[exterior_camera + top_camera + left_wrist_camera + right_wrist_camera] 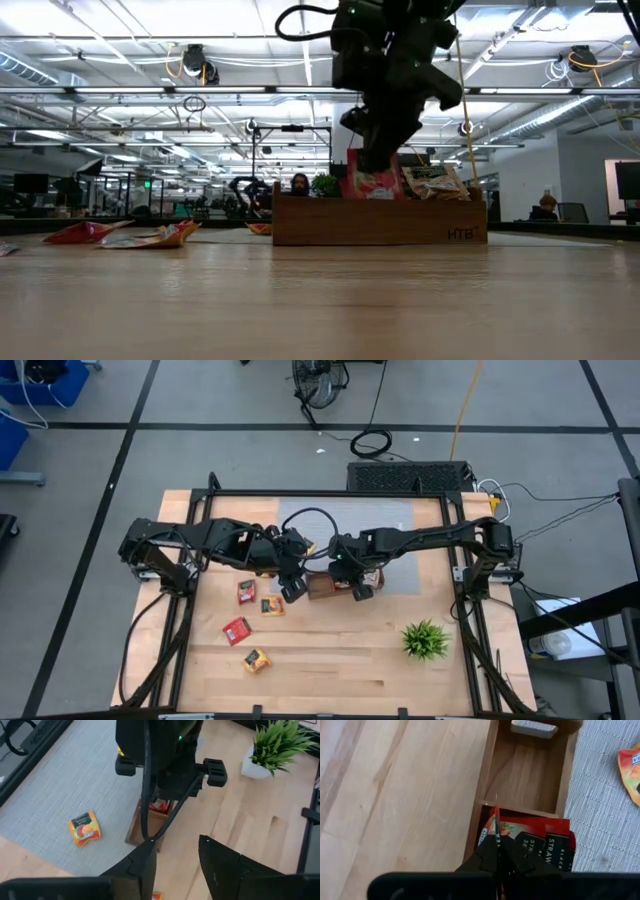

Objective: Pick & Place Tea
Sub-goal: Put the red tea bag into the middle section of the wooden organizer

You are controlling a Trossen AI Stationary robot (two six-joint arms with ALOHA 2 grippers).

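A brown wooden tray (322,587) stands on a grey mat mid-table. My right gripper (497,851) is above the tray's compartment of red sachets (547,842), shut on a red tea sachet (495,822) seen edge-on. The neighbouring compartment (527,775) is bare wood. My left gripper (176,841) hovers open high above the tray's left end, with nothing between its fingers. Red and orange sachets (246,592) (272,606) lie flat on the wood to the left. One orange sachet (83,827) lies on the mat. My right gripper pinches the red sachet between its two fingers (485,857). The fingers slant down from above. The sachet's free part (496,817) sticks out past the fingertips, on edge, over the red sachets in the compartment. Whether it touches them I cannot tell.
A spiky green plant (425,640) stands near the front right. More sachets (237,630) (257,660) lie toward the front left. In the low view the tray (380,222) holds upright red and pale sachets (435,180). The two arms are close together above the tray.
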